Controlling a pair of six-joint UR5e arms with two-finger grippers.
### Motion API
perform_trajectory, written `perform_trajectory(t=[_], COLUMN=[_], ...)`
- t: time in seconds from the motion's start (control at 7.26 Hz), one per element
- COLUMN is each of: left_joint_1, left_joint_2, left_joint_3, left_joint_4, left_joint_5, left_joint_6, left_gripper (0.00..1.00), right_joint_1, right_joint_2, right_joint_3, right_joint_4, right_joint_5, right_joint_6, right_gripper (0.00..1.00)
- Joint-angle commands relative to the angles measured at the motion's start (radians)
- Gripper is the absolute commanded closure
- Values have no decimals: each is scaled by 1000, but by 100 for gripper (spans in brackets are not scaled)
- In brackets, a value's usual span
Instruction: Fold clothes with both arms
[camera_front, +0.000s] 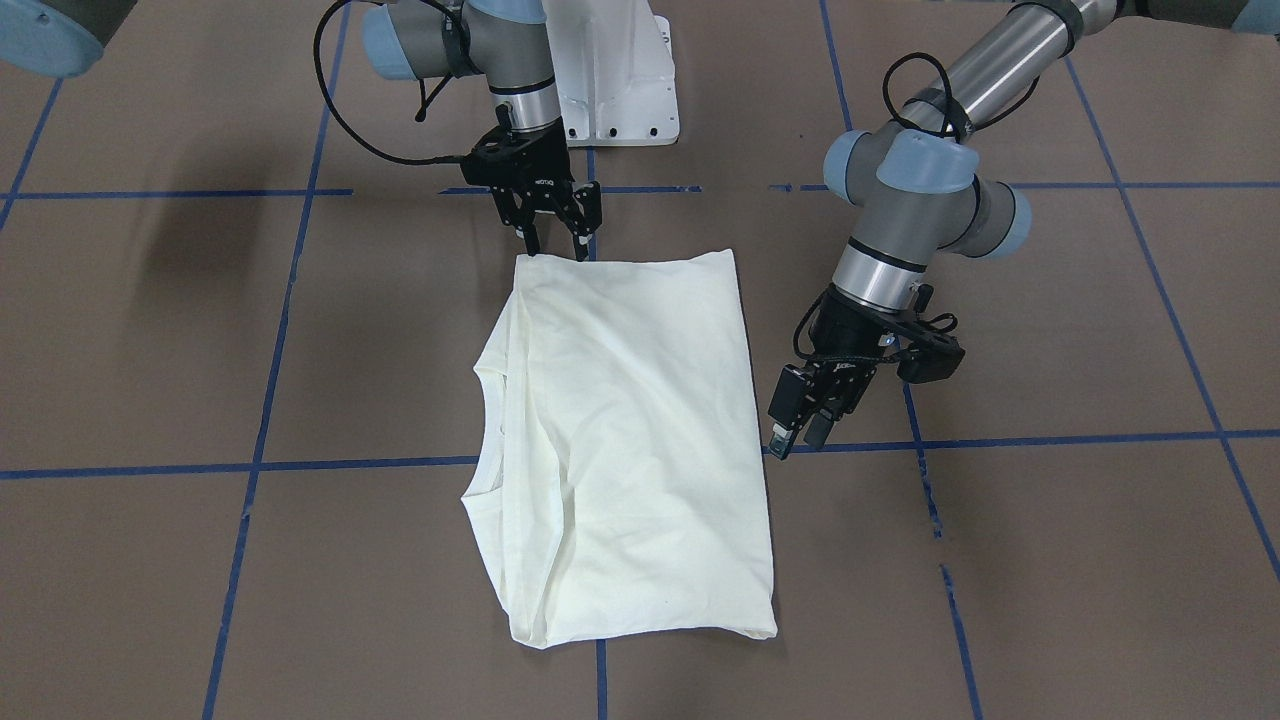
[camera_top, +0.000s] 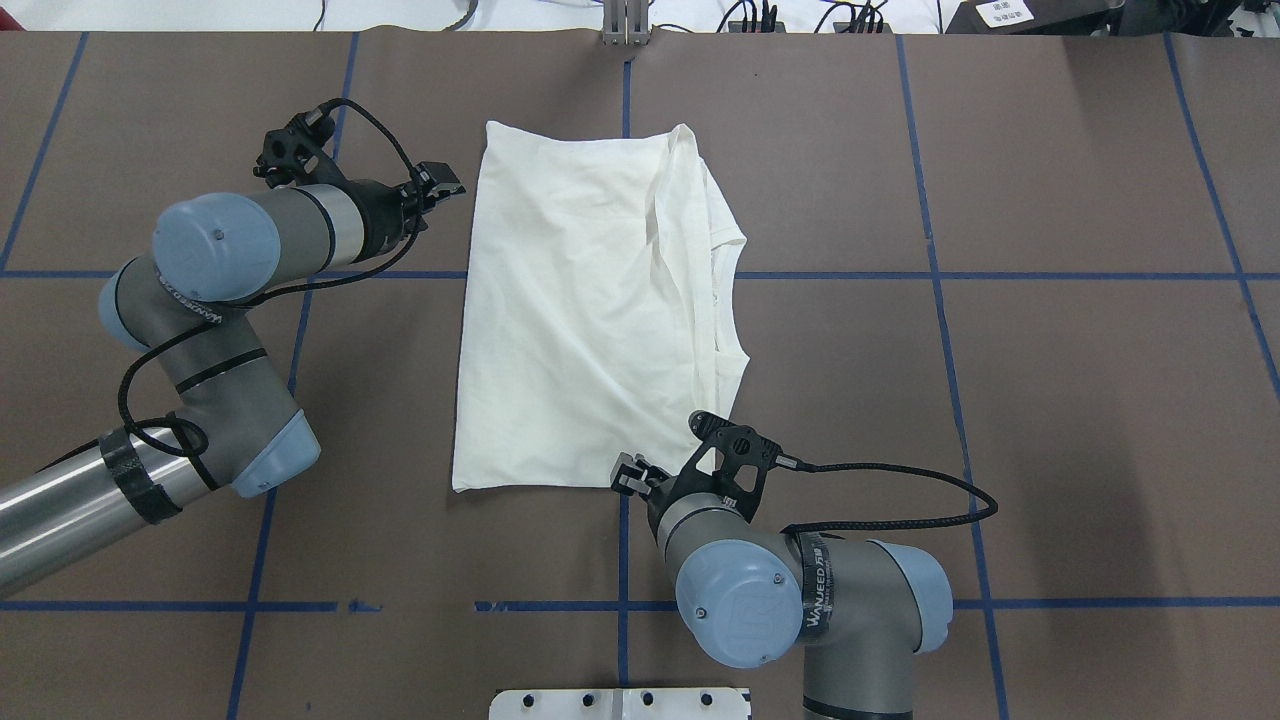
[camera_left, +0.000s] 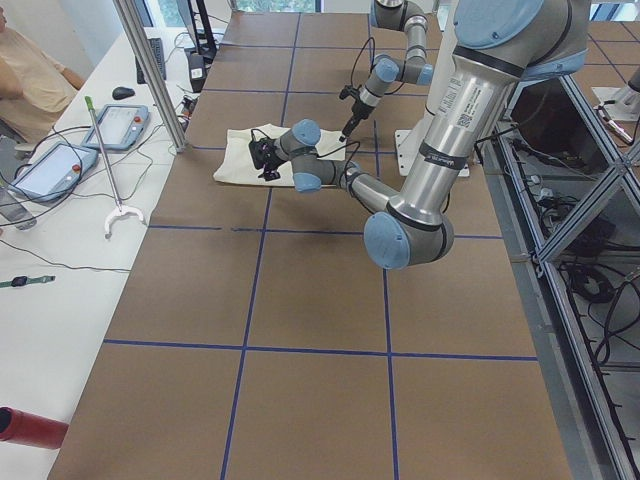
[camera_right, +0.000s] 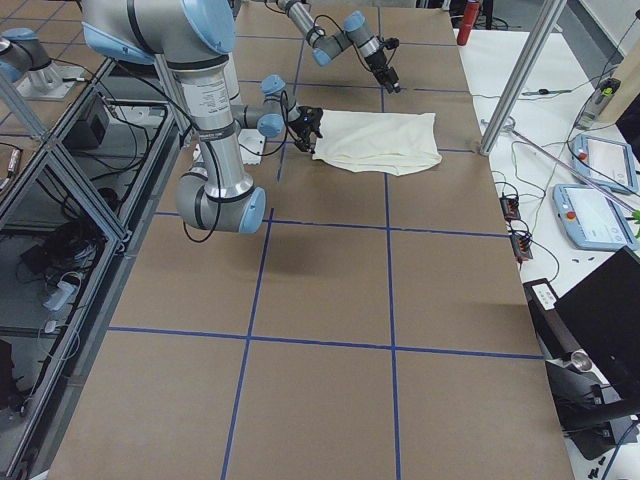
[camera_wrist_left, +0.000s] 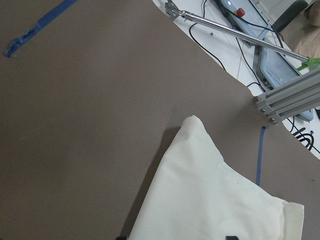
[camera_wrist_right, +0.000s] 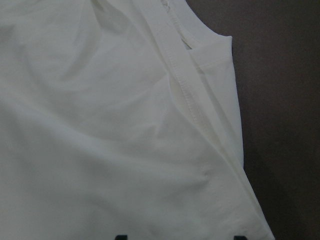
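Evidently soft and light, the shirt (camera_front: 640, 420) lies folded in a plain rectangle midway along the table (camera_front: 1050, 330), somewhat toward the edge away from the robot. It would likely sag and slip over itself, so I judge its corners or a doubled edge the best hold. The right gripper (camera_front: 556, 240) stands at the shirt's robot-side edge and the left gripper (camera_front: 797, 438) just beside its left edge, both with fingers wide and empty.
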Motion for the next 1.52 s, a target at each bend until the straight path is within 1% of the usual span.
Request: perform_trajectory(t=[0.0, 0.55, 0.69, 0.96, 1.1, 1.24, 1.38], left_joint_1=[0, 0, 0, 0, 0, 2, 0], left_joint_2=[0, 0, -2, 0, 0, 5, 8], left_joint_3=[-3, -6, -8, -8, -6, -6, -8], left_joint_4=[0, 0, 0, 0, 0, 0, 0], left_joint_5=[0, 0, 0, 0, 0, 0, 0], left_joint_6=[-5, -8, -8, -9, -8, -9, -9], left_gripper=[28, 28, 28, 27, 28, 28, 28], right_joint_1=[31, 24, 24, 27, 27, 27, 35], right_joint_2=[-6, -35, -32, -32, -30, -29, -26], right_joint_3=[-3, -22, -23, -23, -23, -23, -23], right_joint_4=[-2, -1, -2, -1, 1, 2, 1], right_joint_5=[0, 5, 8, 11, 11, 11, 17], right_joint_6=[2, 1, 1, -1, 1, 1, -3], right_gripper=[23, 23, 28, 55, 84, 97, 100])
